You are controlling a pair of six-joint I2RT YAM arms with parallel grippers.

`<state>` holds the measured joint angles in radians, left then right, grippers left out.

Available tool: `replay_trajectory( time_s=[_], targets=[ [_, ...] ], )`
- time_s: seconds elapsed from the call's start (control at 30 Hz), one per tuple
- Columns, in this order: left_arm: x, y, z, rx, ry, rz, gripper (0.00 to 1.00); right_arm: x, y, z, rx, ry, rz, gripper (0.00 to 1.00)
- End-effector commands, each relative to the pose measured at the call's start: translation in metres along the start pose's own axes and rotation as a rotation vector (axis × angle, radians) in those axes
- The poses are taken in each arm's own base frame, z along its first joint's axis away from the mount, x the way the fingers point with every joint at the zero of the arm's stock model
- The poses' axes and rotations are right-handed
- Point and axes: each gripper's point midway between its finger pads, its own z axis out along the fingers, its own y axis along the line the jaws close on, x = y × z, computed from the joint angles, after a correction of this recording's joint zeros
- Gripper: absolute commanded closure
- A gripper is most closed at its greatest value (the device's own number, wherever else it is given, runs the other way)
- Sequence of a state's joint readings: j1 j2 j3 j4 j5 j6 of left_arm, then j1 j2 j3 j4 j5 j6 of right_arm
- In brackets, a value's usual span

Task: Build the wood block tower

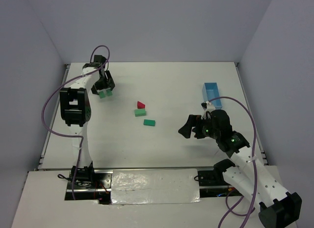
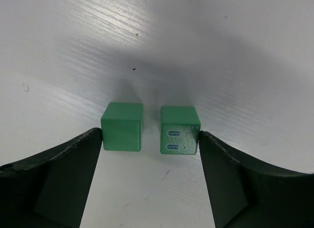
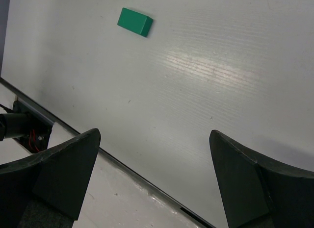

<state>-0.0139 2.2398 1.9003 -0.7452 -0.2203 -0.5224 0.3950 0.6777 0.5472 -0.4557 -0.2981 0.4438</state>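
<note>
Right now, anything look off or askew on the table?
One oddity: the left gripper has its fingers straddling two green cubes at once, a gap between them, so closing would likely pinch both. Nothing spilled or damaged.

A robotics lab cell: white table [image 1: 167, 144] boxed by plain pale walls [image 1: 147, 27], exposed cables [image 1: 43, 116] trailing.

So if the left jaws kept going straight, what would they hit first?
Probably the white table: the plain green cube and the marked green cube sit between the open jaws, tips nearly touching them.
</note>
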Motion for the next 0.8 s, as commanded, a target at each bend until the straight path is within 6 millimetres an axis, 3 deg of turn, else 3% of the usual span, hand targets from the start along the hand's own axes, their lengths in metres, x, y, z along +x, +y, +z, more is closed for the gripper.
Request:
replay_trajectory(
  time_s=[0.0, 0.1, 0.6, 0.77],
  targets=[
    [-0.0072, -0.0014, 0.0046, 0.018, -0.009, 0.009, 0.09, -0.0059, 0.0052, 0.0028, -0.033, -0.029, -0.033, 0.01],
    [-0.0076, -0.0030, 0.0043, 0.027, -0.009, 0.010, 0.19, -0.0057, 0.0050, 0.0031, -0.032, -0.027, -0.033, 0.01],
    [-0.0030, -0.0062, 0.0059, 0.049, 0.001, 0.006, 0.20, -0.0056, 0.0052, 0.0030, -0.033, -0.027, -0.033, 0.01],
    [-0.0031, -0.0070, 0.0038, 0.057, -0.002, 0.006, 0.31, -0.0057, 0.0052, 0.0033, -0.033, -0.027, -0.033, 0.00]
  ],
)
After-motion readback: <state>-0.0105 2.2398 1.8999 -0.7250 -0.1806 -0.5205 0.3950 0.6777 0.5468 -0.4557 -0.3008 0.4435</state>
